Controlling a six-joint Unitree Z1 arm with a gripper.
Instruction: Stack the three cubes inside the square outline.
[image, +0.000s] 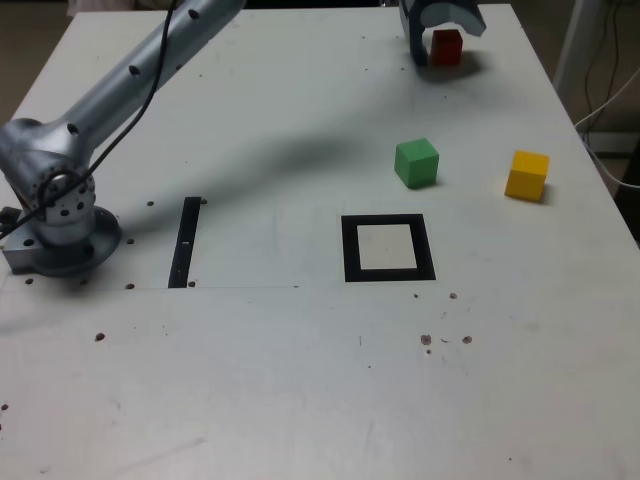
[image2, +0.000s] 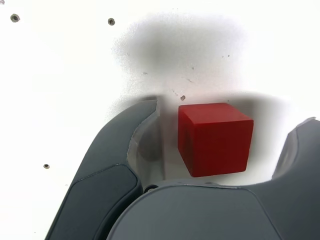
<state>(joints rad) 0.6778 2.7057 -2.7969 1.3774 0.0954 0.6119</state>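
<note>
The red cube (image: 447, 49) sits on the table at the far edge, towards the exterior view's right. My gripper (image: 442, 34) is lowered around it, open. In the wrist view the red cube (image2: 215, 139) lies between the two dark fingers (image2: 131, 150) of my gripper (image2: 229, 116), with a narrow gap on each side. The green cube (image: 417, 162) and the yellow cube (image: 527, 175) rest apart on the table, nearer than the red one. The square outline (image: 350, 250), a black border round a pale centre, lies in front of the green cube with nothing on it.
A narrow black strip (image: 186, 242) lies on the table to the exterior view's left of the outline. The arm's base (image: 60, 205) stands at the left edge, and the arm reaches diagonally across the far half of the table. Cables hang off the right side.
</note>
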